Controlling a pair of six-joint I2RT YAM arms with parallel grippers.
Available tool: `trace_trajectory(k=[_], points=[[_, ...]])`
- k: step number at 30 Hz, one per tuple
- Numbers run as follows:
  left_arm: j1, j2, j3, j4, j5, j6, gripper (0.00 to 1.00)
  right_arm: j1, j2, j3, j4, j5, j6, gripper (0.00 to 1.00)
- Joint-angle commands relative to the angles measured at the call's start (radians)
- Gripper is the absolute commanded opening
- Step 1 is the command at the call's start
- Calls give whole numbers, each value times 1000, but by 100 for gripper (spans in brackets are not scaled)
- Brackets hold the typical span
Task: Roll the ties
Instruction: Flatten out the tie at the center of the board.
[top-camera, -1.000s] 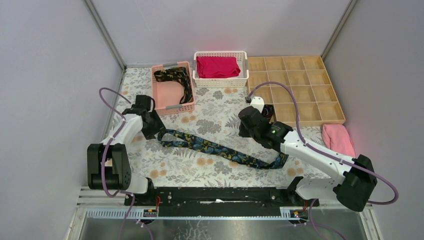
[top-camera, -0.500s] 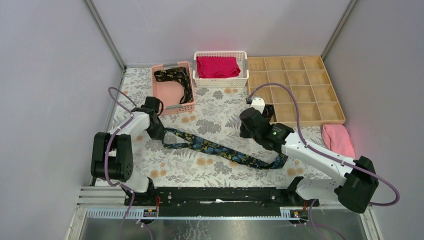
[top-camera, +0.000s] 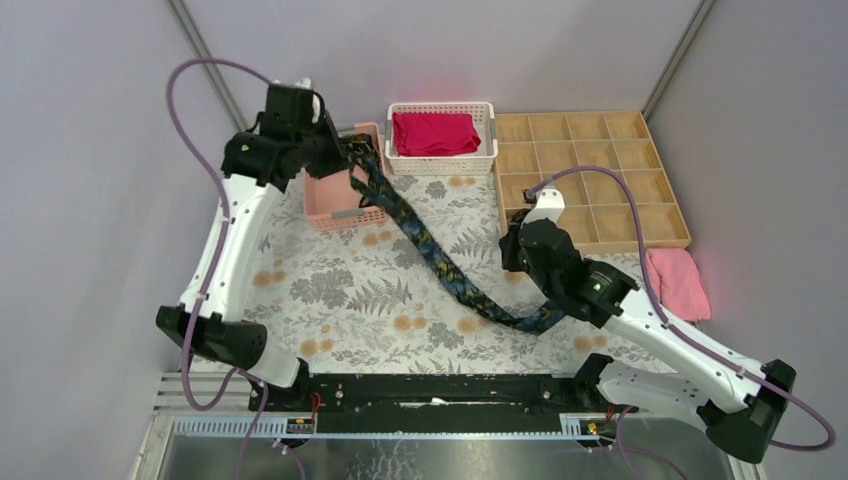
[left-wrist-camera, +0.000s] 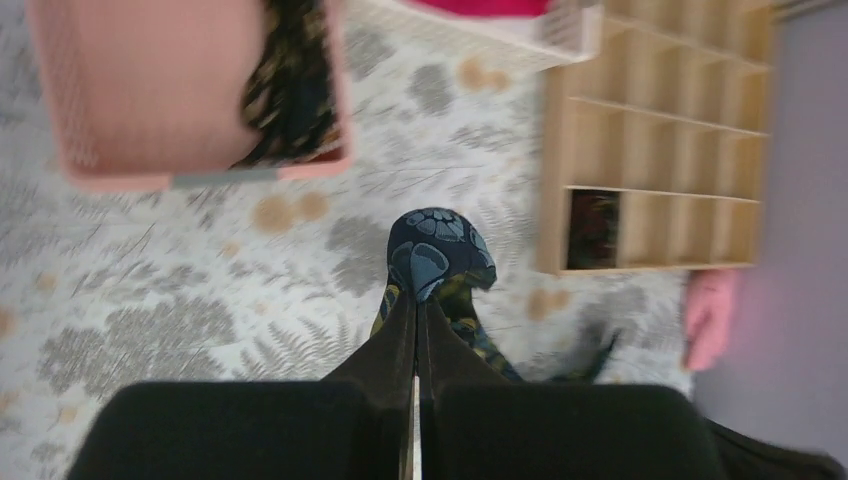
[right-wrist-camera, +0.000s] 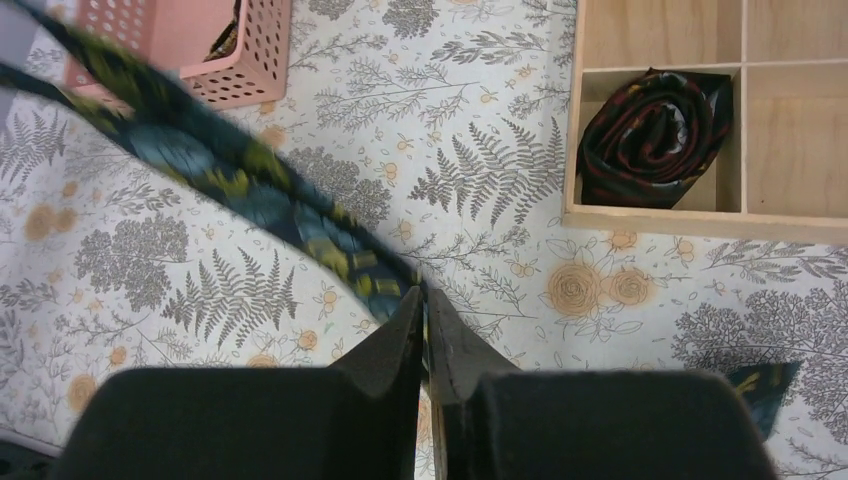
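Observation:
A long dark tie (top-camera: 440, 262) with a blue and yellow floral pattern hangs from my left gripper down to the table, its far end lying under my right arm. My left gripper (top-camera: 340, 152) is raised beside the pink basket and shut on the tie's folded middle (left-wrist-camera: 440, 255). My right gripper (top-camera: 545, 312) is well above the table, shut and empty, with a short tail (right-wrist-camera: 762, 385) of the tie lying past it. A rolled tie (right-wrist-camera: 655, 135) sits in a compartment of the wooden tray (right-wrist-camera: 660, 220). Another loose tie (left-wrist-camera: 290, 90) lies in the pink basket (left-wrist-camera: 150, 100).
A white basket (top-camera: 440, 160) holding a folded red cloth stands at the back, right of the pink basket (top-camera: 335, 205). The wooden compartment tray (top-camera: 600, 180) fills the back right. A pink towel (top-camera: 675, 282) lies at the right edge. Grey walls close in the sides.
My left gripper shut on the tie's folded middle and rose up and back toward the pink basket, pulling part of the tie off the table. My right gripper shifted slightly right, still empty.

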Motion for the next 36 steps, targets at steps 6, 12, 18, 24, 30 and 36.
trace_trajectory(k=[6,12,18,24,30,36], points=[[-81,90,434,-230,287,-51,0,4,-75,65,-1,-51,-135,10],[-96,49,579,-155,292,-121,0,4,-101,44,97,-143,-180,14],[-123,-40,495,27,226,-101,0,3,-19,3,261,-315,-183,35],[-131,-33,619,182,271,-102,0,4,7,21,372,-353,-305,73],[-130,-17,731,346,354,-177,0,4,83,75,465,-539,-367,75],[-131,-72,714,425,378,-191,0,4,210,102,560,-569,-427,77]])
